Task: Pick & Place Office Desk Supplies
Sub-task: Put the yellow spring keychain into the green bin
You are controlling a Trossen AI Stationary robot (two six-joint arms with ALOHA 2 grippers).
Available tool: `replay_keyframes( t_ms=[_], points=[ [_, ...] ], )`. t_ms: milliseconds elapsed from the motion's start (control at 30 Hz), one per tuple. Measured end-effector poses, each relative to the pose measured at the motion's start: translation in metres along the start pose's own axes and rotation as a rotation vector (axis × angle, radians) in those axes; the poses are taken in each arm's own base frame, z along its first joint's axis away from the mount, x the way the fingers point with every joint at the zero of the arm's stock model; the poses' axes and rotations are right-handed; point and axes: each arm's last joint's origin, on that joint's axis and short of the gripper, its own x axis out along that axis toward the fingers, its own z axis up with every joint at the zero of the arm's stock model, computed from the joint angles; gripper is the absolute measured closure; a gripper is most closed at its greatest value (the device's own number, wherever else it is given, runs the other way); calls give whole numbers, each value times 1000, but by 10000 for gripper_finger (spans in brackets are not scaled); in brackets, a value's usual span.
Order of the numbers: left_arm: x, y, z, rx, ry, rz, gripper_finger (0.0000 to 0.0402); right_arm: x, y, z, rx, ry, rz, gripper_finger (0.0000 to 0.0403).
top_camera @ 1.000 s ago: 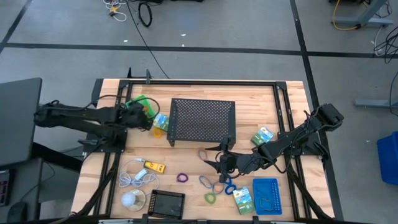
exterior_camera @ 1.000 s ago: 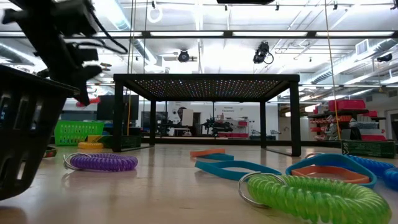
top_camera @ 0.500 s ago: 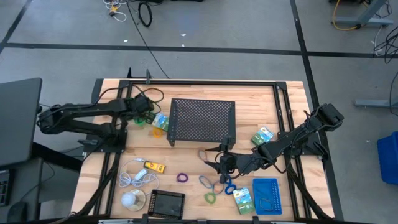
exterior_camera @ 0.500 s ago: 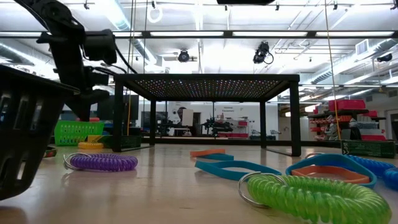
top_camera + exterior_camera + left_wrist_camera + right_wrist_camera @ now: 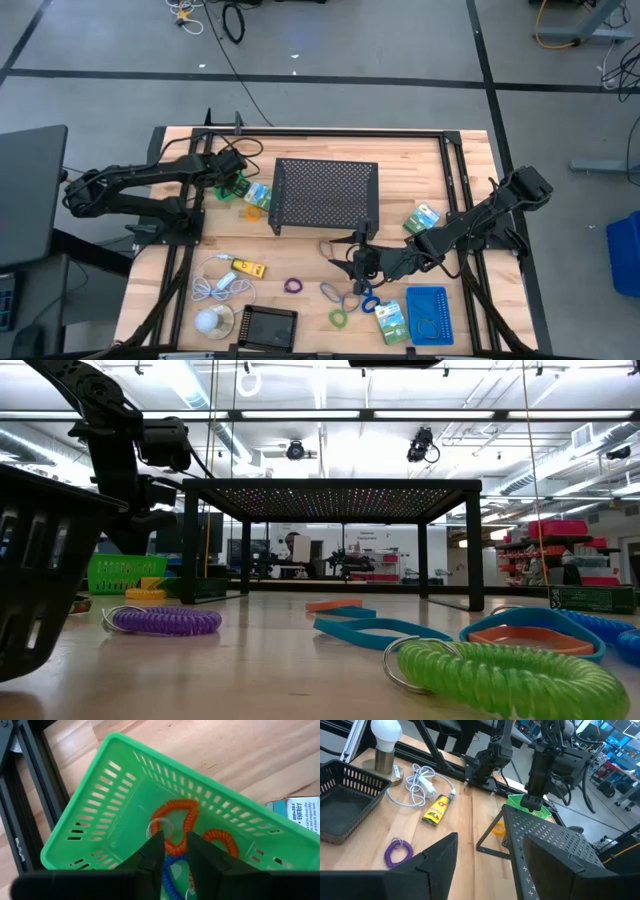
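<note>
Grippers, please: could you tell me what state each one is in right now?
Left gripper: over the green tray, slightly parted, nothing visibly held.
Right gripper: open, empty.

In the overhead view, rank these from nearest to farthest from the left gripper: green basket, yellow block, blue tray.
From the left gripper:
1. Green basket, directly under the gripper at the table's left rear.
2. Yellow block, nearer the front on the left side, beside the white cable.
3. Blue tray, far across at the front right.
</note>
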Motion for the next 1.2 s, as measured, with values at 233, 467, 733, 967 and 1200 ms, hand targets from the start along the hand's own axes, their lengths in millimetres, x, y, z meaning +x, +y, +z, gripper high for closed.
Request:
replay_keyframes(
  t_ms=[233,467,733,967,1200],
  points=[
    [-1,1,1,0,-17,23,251,0,0,0,0,0,0,170],
    [-23,-8,10,88,-74,-142,213,0,0,0,-5,0,0,170],
    [-49,-28,1,256,-120,-323,215,0,0,-1,-14,8,2,170],
    [-59,-41,-21,404,1,-457,215,0,0,-2,-19,14,3,170],
    [-66,-55,-35,553,19,-526,215,0,0,-2,-20,15,3,170]
  ],
)
